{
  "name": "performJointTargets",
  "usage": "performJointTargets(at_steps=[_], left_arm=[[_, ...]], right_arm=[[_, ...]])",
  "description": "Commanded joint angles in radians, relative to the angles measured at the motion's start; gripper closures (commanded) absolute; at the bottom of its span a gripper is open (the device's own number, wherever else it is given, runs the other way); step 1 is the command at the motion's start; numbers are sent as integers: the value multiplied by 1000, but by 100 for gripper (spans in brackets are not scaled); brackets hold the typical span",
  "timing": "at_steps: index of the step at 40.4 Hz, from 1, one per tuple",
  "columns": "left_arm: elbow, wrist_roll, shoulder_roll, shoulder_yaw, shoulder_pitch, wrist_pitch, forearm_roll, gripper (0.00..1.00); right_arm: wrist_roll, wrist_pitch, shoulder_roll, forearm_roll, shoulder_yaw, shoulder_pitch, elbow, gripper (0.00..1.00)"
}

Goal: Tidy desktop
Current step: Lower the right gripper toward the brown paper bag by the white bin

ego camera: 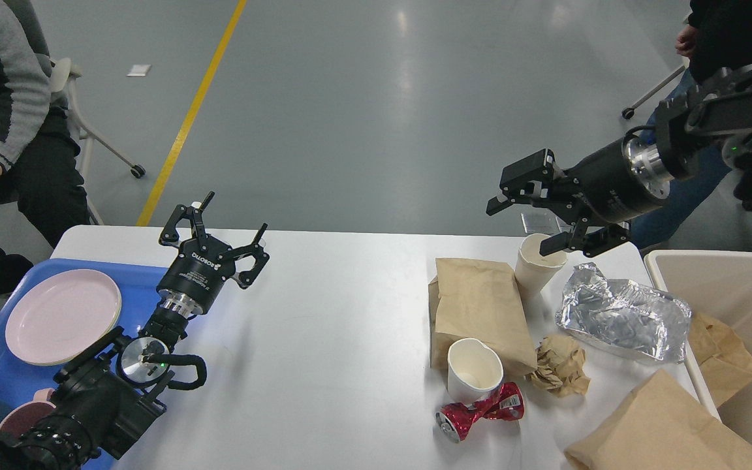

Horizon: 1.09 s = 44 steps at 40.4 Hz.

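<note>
White desktop (324, 339) | paper cups: 2 (474, 369) | both jaws open, empty

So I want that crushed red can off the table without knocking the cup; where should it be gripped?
Probably at the pinched middle of the red can, coming straight down from above. It lies flat, and the paper cup sits right behind it, so a side approach looks crowded.

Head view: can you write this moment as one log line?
left gripper: open, empty, above white rectangular desktop | right gripper: open, over far white paper cup | crushed red can: on desktop
</note>
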Motion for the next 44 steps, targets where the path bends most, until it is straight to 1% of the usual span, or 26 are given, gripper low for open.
performJointTargets(at_steps=[1,3,4,6,7,9,10,11,12,17,19,21,25,30,33,40,44], left_arm=[[0,0,1,-1,0,0,0,3],[0,0,0,-1,0,0,0,3],[0,0,1,-1,0,0,0,3],[0,0,1,0,0,0,0,3],[0,0,1,0,0,0,0,3],[2,0,1,0,0,0,0,3],[0,0,0,-1,0,0,0,3],[2,0,1,0,0,0,0,3],[0,0,1,0,0,0,0,3],[2,0,1,-1,0,0,0,3],[2,0,1,-1,0,0,0,3],[2,0,1,-1,0,0,0,3],[2,0,1,-1,0,0,0,3],[2,0,1,0,0,0,0,3],[2,0,1,-1,0,0,0,3],[0,0,1,0,0,0,0,3],[0,0,1,-1,0,0,0,3]], right_arm=[[-1,79,-53,13,19,-5,4,0],[-6,100,-62,15,8,-3,10,0],[-19,97,-62,4,-7,-2,25,0],[-72,93,-60,-17,-52,-2,37,0],[-131,91,-60,-28,-71,-3,45,0],[-197,85,-60,-28,-84,-2,60,0],[-220,82,-62,-28,-87,-3,73,0],[-256,67,-62,-28,-91,-3,106,0],[-262,56,-62,-28,-95,-3,128,0],[-274,-39,-59,-27,-99,-29,226,0],[-273,-99,-57,-25,-101,-80,246,0],[-273,-154,-60,-19,-105,-132,248,0],[-273,-223,-60,10,-111,-194,248,0],[-273,-275,-54,93,-107,-240,248,0],[-273,-307,-53,104,-105,-270,244,0],[-273,-504,-57,105,-110,-405,240,0],[-273,-585,-59,116,-102,-479,237,0]])
